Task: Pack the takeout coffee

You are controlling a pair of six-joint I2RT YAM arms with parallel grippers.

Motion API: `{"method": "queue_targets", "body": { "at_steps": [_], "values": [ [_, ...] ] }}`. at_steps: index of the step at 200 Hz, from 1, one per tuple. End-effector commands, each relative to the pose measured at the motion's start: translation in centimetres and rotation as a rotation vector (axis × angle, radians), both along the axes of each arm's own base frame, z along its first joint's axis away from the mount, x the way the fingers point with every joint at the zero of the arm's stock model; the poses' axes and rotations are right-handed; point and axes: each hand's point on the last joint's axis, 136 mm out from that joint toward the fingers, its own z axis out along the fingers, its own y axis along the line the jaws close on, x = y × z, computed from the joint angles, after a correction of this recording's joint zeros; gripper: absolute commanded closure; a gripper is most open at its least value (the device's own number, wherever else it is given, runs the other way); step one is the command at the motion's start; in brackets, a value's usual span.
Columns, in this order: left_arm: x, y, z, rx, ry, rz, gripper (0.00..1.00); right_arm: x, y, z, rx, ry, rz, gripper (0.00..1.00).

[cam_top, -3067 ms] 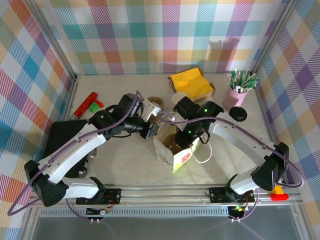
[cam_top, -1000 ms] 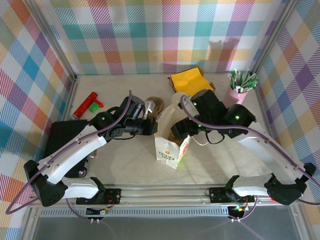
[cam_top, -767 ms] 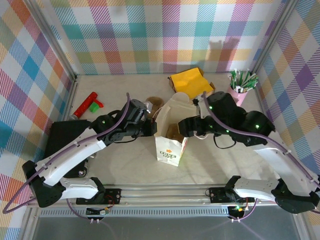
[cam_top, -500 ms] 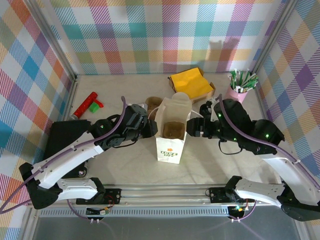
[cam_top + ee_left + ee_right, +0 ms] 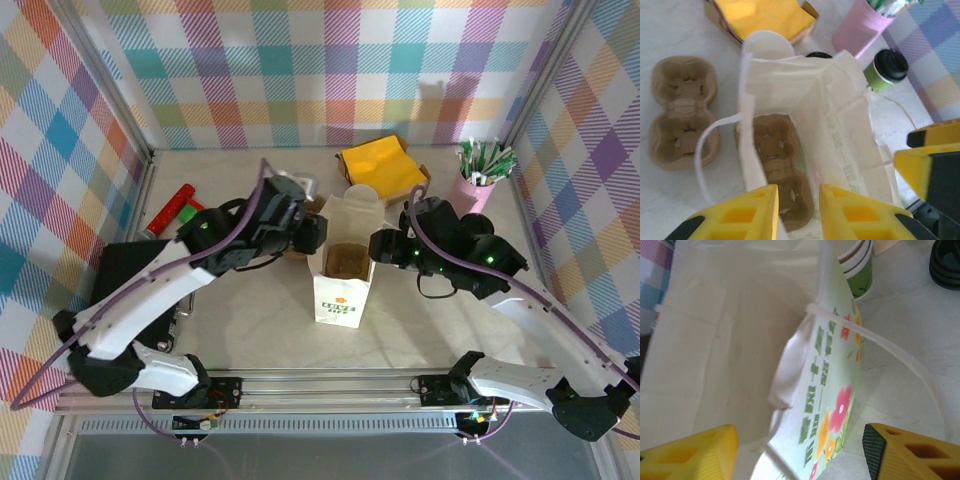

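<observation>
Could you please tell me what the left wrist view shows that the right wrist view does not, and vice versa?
Left wrist view: a pulp cup carrier on the table, a second carrier inside the bag, yellow napkins, the pink cup and the lidded coffee cup. Right wrist view: the flower print on the bag's outer face. Both: the open white bag and the lidless cup stack.

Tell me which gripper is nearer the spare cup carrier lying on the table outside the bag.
Left. The left gripper is at the left rim of the paper bag, beside the spare cup carrier; the right gripper is across the bag, at its right side.
</observation>
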Motion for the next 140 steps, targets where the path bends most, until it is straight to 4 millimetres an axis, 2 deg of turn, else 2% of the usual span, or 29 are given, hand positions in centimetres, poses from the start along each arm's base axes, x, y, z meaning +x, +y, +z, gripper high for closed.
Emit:
{"method": "queue_targets", "body": {
  "at_steps": [1, 37, 76, 115, 140],
  "values": [
    [-0.9, -2.1, -1.7, 0.122, 0.000, -0.198, 0.74, 0.7, 0.7, 0.0, 0.078, -0.006, 0.011, 0.36],
    [-0.7, -4.2, -3.7, 0.205, 0.034, -0.319, 0.75, 1.0, 1.0, -0.8, 0.118, 0.017, 0.026, 0.42],
    [0.5, -6.0, -7.4, 0.247, 0.129, -0.286, 0.78, 1.1, 1.5, -0.8, 0.134, 0.034, 0.045, 0.46],
    [1.8, -6.1, -11.1, 0.289, 0.232, -0.196, 0.79, 1.1, 1.2, -0.8, 0.127, 0.027, 0.038, 0.51],
    [2.6, -5.2, -12.4, 0.286, 0.275, -0.114, 0.79, 1.2, 1.0, -1.0, 0.115, 0.030, 0.027, 0.55]
  ]
}}
